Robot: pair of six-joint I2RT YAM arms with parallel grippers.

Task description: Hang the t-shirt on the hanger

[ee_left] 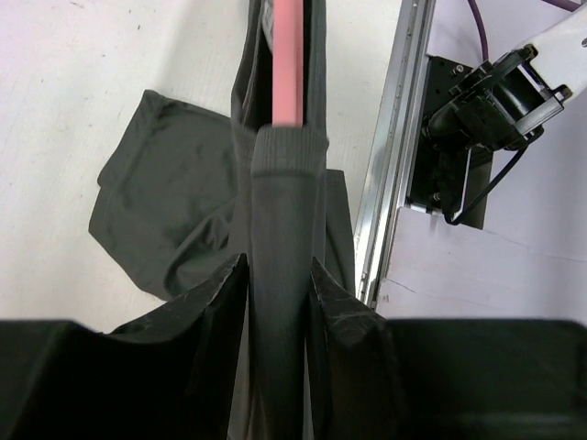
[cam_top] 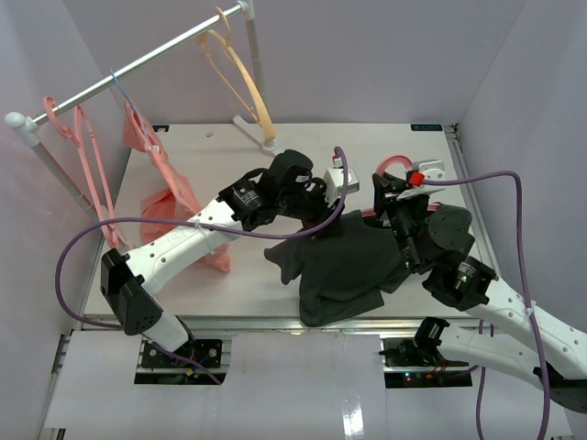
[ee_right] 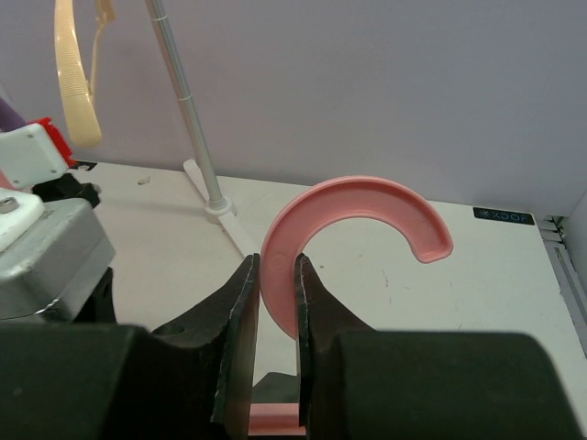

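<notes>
The dark charcoal t-shirt lies crumpled at the table's middle front, partly draped over the salmon-pink hanger, whose hook sticks out at the back right. My left gripper is part open around the t-shirt; in the left wrist view the collar is pulled over the hanger's pink arm between my fingers. My right gripper is shut on the hanger; in the right wrist view my fingers pinch the base of its hook.
A clothes rail runs across the back left, with a tan-yellow hanger, pink hangers and a salmon-pink garment hanging on it. The rail's post base stands at the table's back. The table's metal front edge is close.
</notes>
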